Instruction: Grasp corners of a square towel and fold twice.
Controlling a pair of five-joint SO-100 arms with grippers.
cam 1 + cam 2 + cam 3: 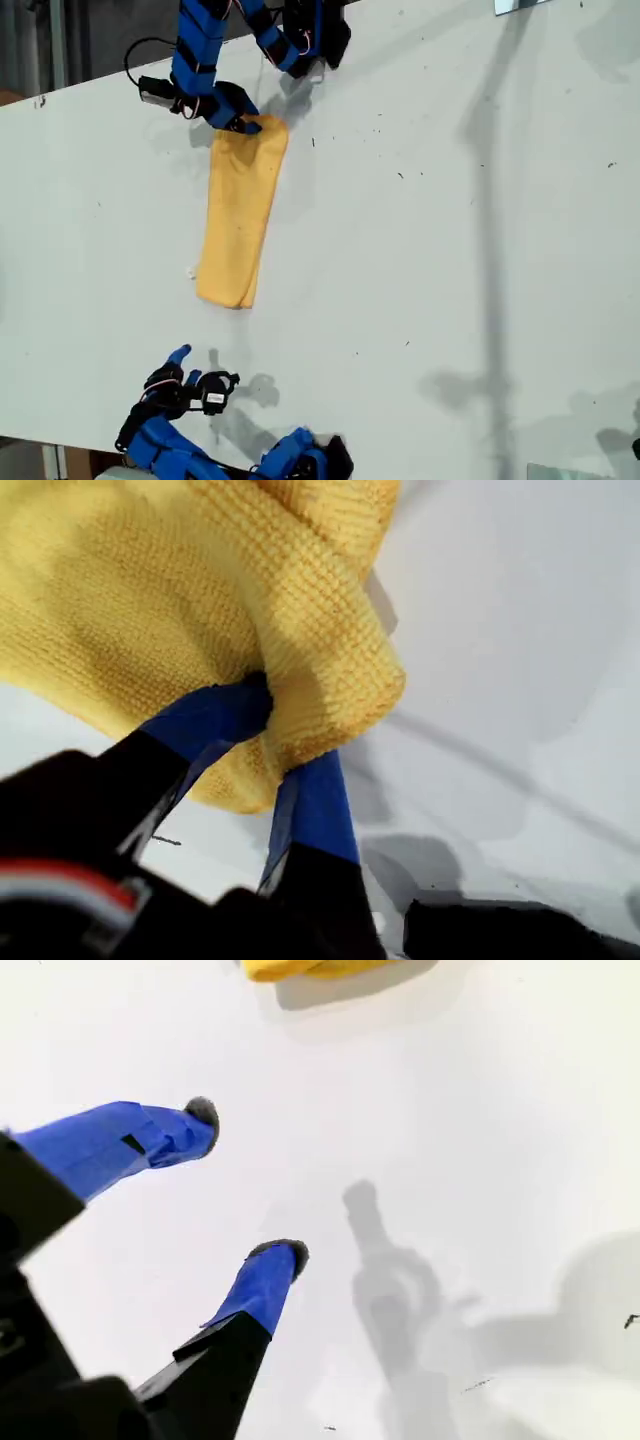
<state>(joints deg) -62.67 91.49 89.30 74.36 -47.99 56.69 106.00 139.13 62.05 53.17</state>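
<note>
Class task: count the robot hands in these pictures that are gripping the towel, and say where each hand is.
1. My first hand pinches the towel at its end near the exterior view's top. My second hand hangs open over the bare table, apart from it.

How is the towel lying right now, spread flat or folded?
Folded. The towel lies as a narrow strip on the table, not a square, and my first gripper pinches one end.
</note>
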